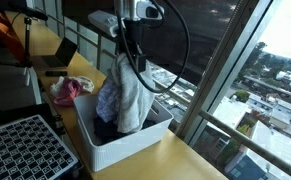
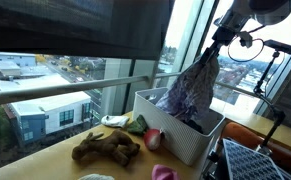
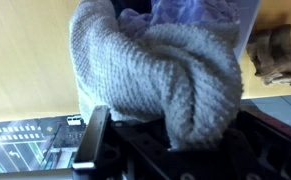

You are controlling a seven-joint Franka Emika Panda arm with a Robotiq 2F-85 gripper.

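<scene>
The wooden table (image 1: 180,160) carries a white basket (image 1: 125,148) near its window-side edge. A bunched grey-and-lilac cloth (image 1: 125,95) hangs above the basket with its lower end dipping inside, because the gripper (image 1: 127,52) is clenched on its top and holds it up. A brown plush toy (image 2: 105,148) lies beside the basket, along the same edge.

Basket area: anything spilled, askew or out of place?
Nothing spilled. The grey cloth hangs from the shut gripper over the white basket, lower end inside; a brown plush toy lies loose on the table beside it.
</scene>
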